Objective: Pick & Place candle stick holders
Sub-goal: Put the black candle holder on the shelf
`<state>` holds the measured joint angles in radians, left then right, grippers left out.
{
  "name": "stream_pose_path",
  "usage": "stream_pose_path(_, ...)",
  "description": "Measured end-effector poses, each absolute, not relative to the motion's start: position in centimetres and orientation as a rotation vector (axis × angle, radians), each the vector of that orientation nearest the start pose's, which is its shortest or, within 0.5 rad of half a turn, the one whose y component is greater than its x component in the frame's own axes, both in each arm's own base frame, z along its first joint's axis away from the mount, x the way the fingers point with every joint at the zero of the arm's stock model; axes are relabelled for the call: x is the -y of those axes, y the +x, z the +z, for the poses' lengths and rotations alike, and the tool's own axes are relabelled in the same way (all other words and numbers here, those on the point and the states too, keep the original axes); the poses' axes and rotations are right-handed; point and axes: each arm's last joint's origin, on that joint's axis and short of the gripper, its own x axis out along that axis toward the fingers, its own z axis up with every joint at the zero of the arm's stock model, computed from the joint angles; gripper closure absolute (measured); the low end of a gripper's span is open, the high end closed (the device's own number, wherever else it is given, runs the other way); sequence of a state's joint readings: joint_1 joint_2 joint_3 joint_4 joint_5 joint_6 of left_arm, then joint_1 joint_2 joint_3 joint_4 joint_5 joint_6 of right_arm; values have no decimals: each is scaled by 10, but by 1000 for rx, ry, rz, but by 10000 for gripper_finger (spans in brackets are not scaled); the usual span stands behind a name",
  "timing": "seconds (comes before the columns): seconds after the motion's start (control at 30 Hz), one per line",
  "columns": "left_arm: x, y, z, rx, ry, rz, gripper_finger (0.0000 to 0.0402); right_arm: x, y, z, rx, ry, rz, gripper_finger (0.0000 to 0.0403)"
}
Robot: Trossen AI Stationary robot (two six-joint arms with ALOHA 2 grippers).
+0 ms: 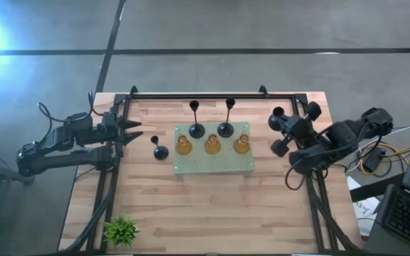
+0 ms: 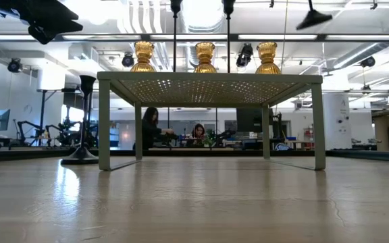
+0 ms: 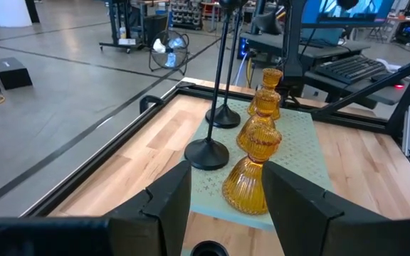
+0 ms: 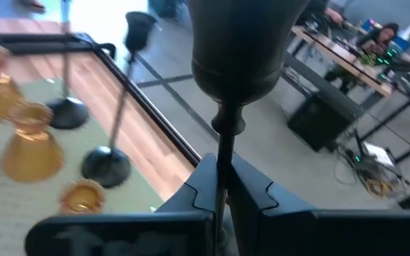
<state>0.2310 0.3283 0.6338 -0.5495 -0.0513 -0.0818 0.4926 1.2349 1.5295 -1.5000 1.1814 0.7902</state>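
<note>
The right gripper (image 4: 223,186) jaws are clenched on a black thin-stemmed candle holder (image 4: 237,50); it should be kept upright and lowered onto the pale green perforated board (image 1: 216,162), clear of the amber holders (image 1: 212,146).

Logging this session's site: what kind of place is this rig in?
Most likely a robotics lab or workshop: bare concrete floor, people at desks with monitors behind the table, and a keyboard and cables beside it.
</note>
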Motion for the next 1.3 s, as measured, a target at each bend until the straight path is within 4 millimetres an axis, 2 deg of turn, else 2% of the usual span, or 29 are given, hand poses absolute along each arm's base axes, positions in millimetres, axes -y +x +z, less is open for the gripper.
stream_pose_path(0.3, -20, 77, 296, -231, -108, 291, 225, -85, 186, 430, -444, -214, -710, 392)
stream_pose_path(0.5, -20, 77, 296, -231, -112, 291, 225, -101, 197, 434, -416, -200, -633, 392)
stream_pose_path(0.77, -20, 77, 296, -230, -116, 291, 225, -116, 216, 425, -440, -157, -525, 392)
stream_pose_path(1.3, -20, 77, 296, -229, -127, 289, 225, -131, 240, 408, -413, -60, -318, 392)
